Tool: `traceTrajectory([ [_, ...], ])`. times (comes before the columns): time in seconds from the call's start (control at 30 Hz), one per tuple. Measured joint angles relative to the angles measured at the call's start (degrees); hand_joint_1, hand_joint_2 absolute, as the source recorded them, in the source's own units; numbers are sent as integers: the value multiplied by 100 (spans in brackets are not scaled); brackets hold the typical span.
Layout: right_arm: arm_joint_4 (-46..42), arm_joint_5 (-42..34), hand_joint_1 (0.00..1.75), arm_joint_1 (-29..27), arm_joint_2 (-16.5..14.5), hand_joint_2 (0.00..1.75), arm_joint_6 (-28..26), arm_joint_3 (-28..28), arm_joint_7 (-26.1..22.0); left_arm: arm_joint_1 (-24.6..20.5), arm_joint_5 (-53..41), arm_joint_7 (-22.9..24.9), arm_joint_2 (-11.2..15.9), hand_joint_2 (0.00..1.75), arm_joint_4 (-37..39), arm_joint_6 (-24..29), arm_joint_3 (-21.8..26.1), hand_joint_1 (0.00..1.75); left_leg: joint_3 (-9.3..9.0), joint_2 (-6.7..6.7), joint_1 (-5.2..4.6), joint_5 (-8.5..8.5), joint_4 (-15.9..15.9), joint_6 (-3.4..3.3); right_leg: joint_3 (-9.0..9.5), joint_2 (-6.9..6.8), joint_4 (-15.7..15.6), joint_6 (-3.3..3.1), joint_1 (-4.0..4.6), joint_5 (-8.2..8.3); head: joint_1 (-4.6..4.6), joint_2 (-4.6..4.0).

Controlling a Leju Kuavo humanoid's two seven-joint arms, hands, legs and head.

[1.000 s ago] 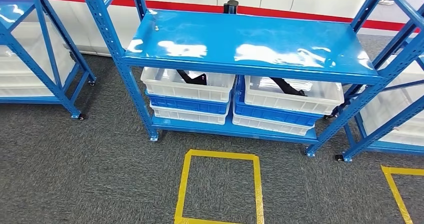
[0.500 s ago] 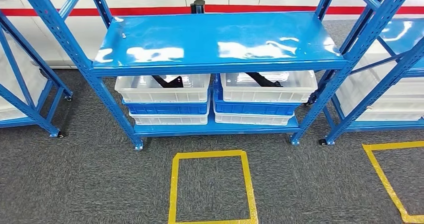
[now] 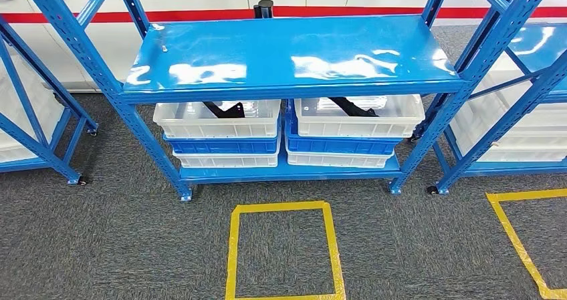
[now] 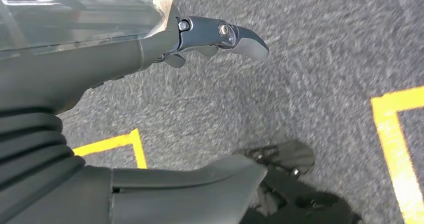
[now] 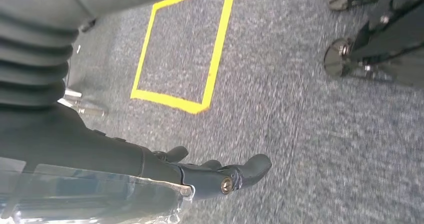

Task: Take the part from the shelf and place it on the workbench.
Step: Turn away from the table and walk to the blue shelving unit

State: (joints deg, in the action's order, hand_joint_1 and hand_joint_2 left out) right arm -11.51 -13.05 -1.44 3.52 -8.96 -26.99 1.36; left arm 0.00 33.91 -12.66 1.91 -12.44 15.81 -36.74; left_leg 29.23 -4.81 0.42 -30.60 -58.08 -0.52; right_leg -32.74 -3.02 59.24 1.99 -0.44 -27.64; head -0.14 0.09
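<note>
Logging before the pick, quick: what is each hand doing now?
Left hand: open, holding nothing, above carpet.
Right hand: open, holding nothing, above carpet.

Black part [image 3: 224, 108] lies in white bin [image 3: 217, 119] under blue shelf [image 3: 287, 53].

No legible text, label, brand, number or sign appears on the blue shelf [image 3: 294, 53], its bins [image 3: 217, 118], or the floor.
</note>
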Motion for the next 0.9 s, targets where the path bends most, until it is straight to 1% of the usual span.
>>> traceTrajectory([
  [0.1, -94, 134, 0, -65, -31, 44, 90, 240, -2, 83, -347, 125, -14, 0, -87, -162, 348, 0, -2, 0, -11, -2, 0, 2, 4, 0, -4, 0, -6, 0, 1, 0],
  [0.13, -125, 176, 0, -86, -41, 0, 120, 320, -4, 108, -457, 169, -19, 0, -116, -214, 463, 0, -3, 0, -16, -3, 0, 2, 5, 0, -5, 1, -10, 0, 1, 0],
  [0.4, -389, 532, 0, -264, -132, 0, 366, 992, -34, 316, -1372, 513, -53, 0, -362, -641, 1402, 0, -3, 0, -30, -8, 0, -5, 6, 0, -8, 2, -24, 0, 0, 0],
  [0.7, -726, 979, 0, -495, -230, 0, 668, 1838, -84, 584, -2532, 945, -97, 0, -681, -1177, 2584, 0, -3, 1, -29, -13, 0, -2, 5, 0, -8, 2, -27, 0, -1, 0],
  [0.8, -812, 1111, 0, -559, -257, 0, 757, 2070, -99, 663, -2874, 1067, -107, 131, -772, -1329, 2916, 0, -3, 1, -29, -13, 0, -2, 5, 0, -8, 2, -27, 0, -1, -1],
  [0.83, -839, 1154, 0, -576, -264, 0, 787, 2138, -105, 685, -2984, 1109, -110, 131, -799, -1381, 3013, 0, -4, 1, -29, -13, 0, -2, 5, 0, -8, 2, -27, 0, -1, -1],
  [0.9, -887, 1234, 0, -603, -279, 0, 837, 2258, -113, 720, -3182, 1186, -117, 44, -841, -1478, 3171, 0, -4, 1, -29, -13, 0, -2, 5, 0, -8, 2, -27, 0, -1, 0],
])
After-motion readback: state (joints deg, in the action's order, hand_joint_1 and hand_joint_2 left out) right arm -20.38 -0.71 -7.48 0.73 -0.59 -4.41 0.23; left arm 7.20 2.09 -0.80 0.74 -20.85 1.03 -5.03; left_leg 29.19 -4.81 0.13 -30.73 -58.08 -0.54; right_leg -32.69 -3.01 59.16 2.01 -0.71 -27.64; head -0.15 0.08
